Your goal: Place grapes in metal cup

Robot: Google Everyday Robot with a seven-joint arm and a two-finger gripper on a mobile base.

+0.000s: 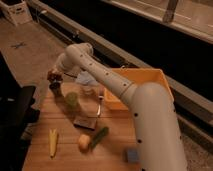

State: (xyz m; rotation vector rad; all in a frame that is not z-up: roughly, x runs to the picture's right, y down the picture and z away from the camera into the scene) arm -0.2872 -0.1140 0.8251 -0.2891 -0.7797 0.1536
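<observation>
While tool (55, 78) grips grapes (54, 76), wooden table (65, 150) cluttered.

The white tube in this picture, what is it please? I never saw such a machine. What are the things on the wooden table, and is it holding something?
The white tube is a robot arm, seen from a camera close to its base, looking down along it to a wooden table. At its far end is the gripper, a two-finger hand. It is shut on the grapes, a small dark bunch, and holds them just above the metal cup at the table's far left corner.

Also on the table: a green cup, a clear cup, a yellow bin, a banana, an orange-yellow fruit, a green vegetable and a blue sponge.
</observation>
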